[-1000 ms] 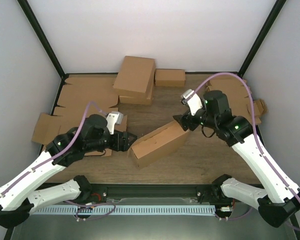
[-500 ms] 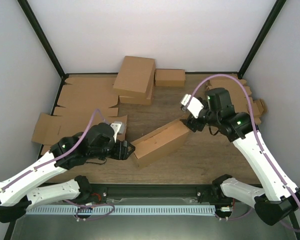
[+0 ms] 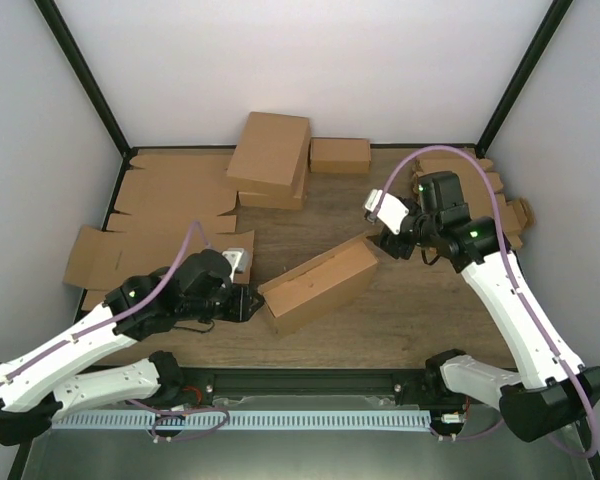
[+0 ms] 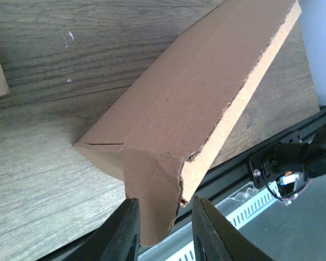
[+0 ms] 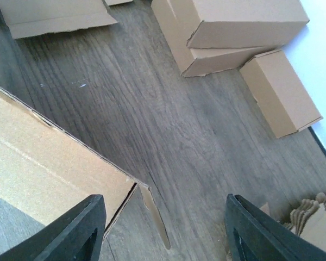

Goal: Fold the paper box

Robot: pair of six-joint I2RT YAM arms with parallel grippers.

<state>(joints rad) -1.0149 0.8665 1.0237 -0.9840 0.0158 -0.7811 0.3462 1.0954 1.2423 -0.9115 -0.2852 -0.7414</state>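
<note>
The paper box [image 3: 318,285] lies diagonally at mid-table, a long shallow brown carton with its lid down. My left gripper [image 3: 248,303] is at its near-left end. In the left wrist view the jaws [image 4: 165,202] stand narrow on either side of the hanging end flap [image 4: 152,196]; the left finger touches it and a slim gap shows at the right finger. My right gripper [image 3: 384,242] hovers just past the box's far-right corner, open wide [image 5: 164,201] over bare wood. The box end [image 5: 43,163] and a thin loose tab [image 5: 155,215] lie beside its left finger.
Two closed boxes are stacked [image 3: 270,158] at the back, with a small short box [image 3: 340,154] beside them. Flat cardboard blanks [image 3: 170,195] cover the left side, and more blanks [image 3: 500,195] lie at the right. The black rail [image 3: 300,382] runs along the near edge.
My left gripper has slid toward the near edge and narrowed its jaws around the box's end flap. The right gripper has drawn back off the far corner and narrowed a little.
</note>
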